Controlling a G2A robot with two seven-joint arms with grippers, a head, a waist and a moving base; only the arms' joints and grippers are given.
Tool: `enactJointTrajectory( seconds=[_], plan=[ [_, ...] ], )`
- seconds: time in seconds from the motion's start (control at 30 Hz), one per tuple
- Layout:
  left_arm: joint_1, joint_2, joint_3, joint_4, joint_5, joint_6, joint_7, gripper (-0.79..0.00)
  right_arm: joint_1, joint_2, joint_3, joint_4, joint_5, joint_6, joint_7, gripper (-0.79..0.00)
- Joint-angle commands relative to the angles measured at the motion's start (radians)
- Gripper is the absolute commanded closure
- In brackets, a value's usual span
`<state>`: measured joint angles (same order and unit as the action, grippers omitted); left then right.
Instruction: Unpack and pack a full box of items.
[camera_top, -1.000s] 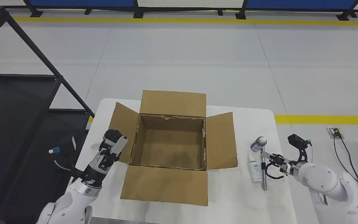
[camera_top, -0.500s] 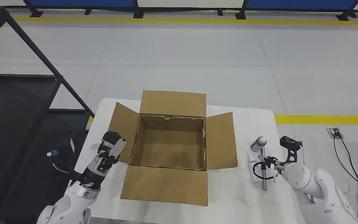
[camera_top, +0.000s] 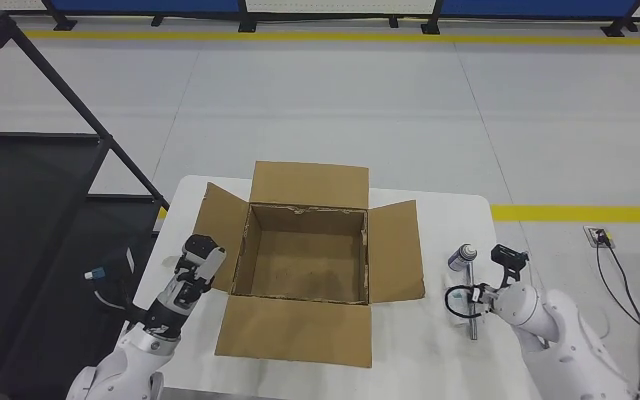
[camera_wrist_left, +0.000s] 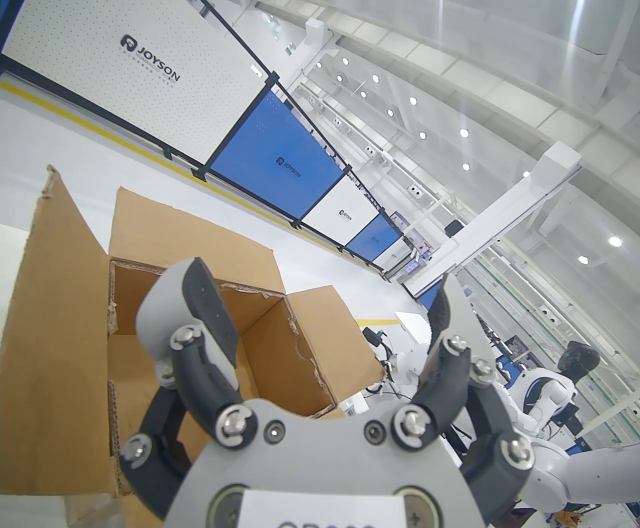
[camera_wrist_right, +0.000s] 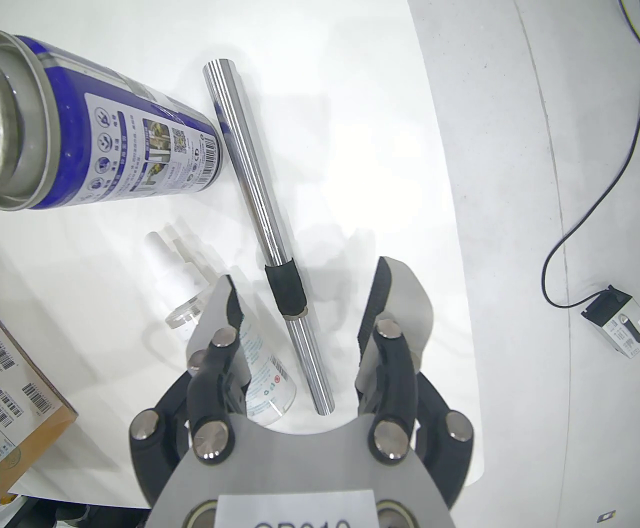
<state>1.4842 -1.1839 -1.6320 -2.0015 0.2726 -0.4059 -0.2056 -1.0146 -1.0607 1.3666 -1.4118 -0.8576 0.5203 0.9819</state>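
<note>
Right gripper (camera_wrist_right: 305, 282) has slid in over the metal rod (camera_wrist_right: 260, 200), jaws wide either side of it.
Rod lies flat, long axis near-to-far, far end by the spray can (camera_wrist_right: 100, 130); left gripper (camera_wrist_left: 320, 285) gapes empty.

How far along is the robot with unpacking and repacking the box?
Unpacking looks done: the box is open and looks empty, with the spray can, metal rod and small bottle on the table beside it. In hand: the right gripper is open over the rod; the left gripper, open, holds nothing. Left: packing all three back.

Box (camera_top: 295, 330) open-topped, spray can (camera_wrist_right: 115, 150) beside rod (camera_wrist_right: 255, 190)
</note>
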Motion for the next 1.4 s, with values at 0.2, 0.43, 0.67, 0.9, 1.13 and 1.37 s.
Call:
enactJointTrajectory(
  seconds=[0.2, 0.43, 0.67, 0.9, 1.13, 1.37],
  plan=[
    [-0.004, 0.0, -0.001, 0.003, -0.005, 0.001, -0.001, -0.785, 0.023, -0.008, -0.035, 0.025, -0.026, 0.019, 0.009, -0.348],
    [-0.002, 0.001, -0.007, 0.008, -0.008, -0.002, 0.002, -0.785, 0.053, -0.016, -0.06, 0.061, -0.036, 0.024, 0.014, -0.342],
    [-0.001, 0.001, -0.011, 0.01, -0.012, -0.005, 0.005, -0.785, 0.075, -0.024, -0.077, 0.096, -0.039, 0.027, 0.012, -0.283],
    [-0.002, 0.001, -0.013, 0.012, -0.014, -0.008, 0.005, -0.785, 0.084, -0.028, -0.083, 0.115, -0.045, 0.029, 0.017, -0.246],
    [-0.003, 0.001, -0.016, 0.013, -0.013, -0.009, 0.009, -0.785, 0.099, -0.033, -0.089, 0.142, -0.047, 0.016, 0.023, -0.172],
    [0.0, 0.002, -0.019, 0.011, -0.015, -0.008, 0.011, -0.785, 0.102, -0.035, -0.074, 0.142, -0.039, 0.017, 0.008, 0.0]
  ],
)
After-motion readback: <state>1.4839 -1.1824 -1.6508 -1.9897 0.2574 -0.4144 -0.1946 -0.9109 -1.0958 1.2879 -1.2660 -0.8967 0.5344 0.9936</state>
